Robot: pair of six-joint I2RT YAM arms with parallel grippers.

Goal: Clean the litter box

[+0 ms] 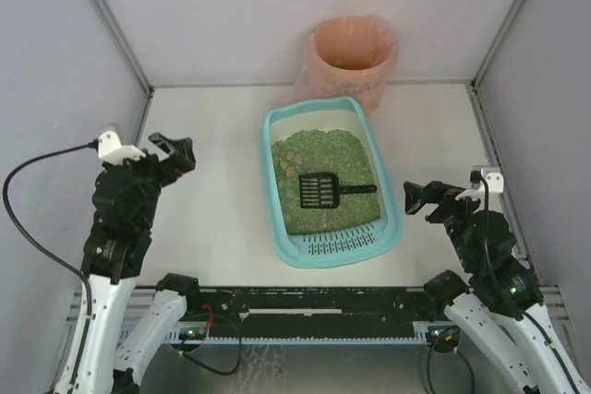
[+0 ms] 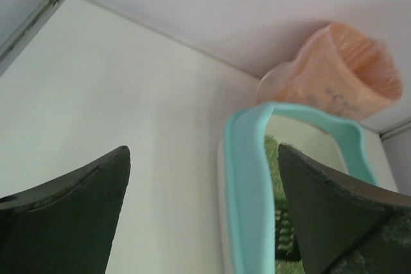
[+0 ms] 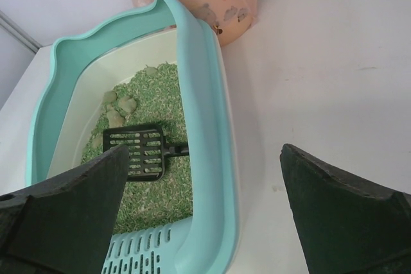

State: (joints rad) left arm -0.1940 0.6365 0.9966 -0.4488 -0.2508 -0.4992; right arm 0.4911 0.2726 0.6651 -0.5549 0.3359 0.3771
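Two grippers down front, both with jaws spread wide and gripping nothing: left gripper well off to the left of the litter box, right gripper just beside its right rim. One box, middle of the table, slotted grate end nearest the arms, holding green litter with a few paler clumps far left. One black scoop lies on the litter, handle pointing right. Behind, one pink-bagged round bin right at the box's far end, contents too small to tell
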